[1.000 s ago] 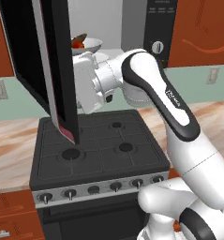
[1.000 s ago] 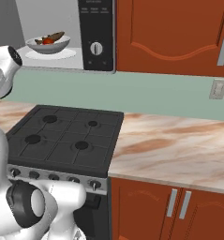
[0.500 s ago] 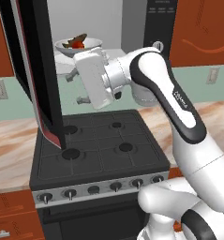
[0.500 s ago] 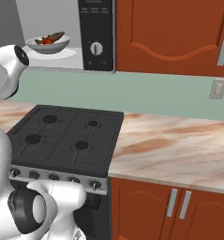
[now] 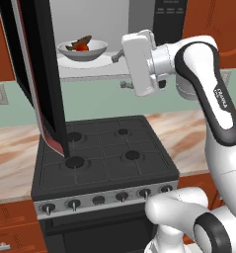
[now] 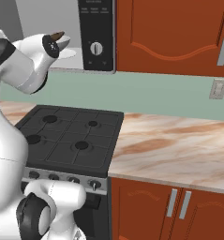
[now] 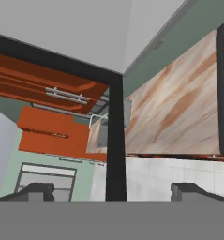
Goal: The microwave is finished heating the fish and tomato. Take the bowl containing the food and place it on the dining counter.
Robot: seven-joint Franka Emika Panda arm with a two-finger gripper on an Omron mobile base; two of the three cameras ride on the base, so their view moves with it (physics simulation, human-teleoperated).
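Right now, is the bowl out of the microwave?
No, the bowl sits inside the open microwave, the open gripper beside it.

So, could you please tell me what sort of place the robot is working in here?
A home kitchen, rendered: a black gas stove set in a marble worktop, an open microwave above it, and red-brown cabinets.

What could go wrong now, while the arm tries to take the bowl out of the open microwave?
1. The microwave door hangs open over the stove, close to the arm's path; a swing to the side might hit it.
2. The open end effector stands at the right of the bowl, apart from it. A poor approach may push the bowl deeper instead of gripping its rim.
3. The fish and the tomato lie loose in the shallow bowl; tilting could spill them.
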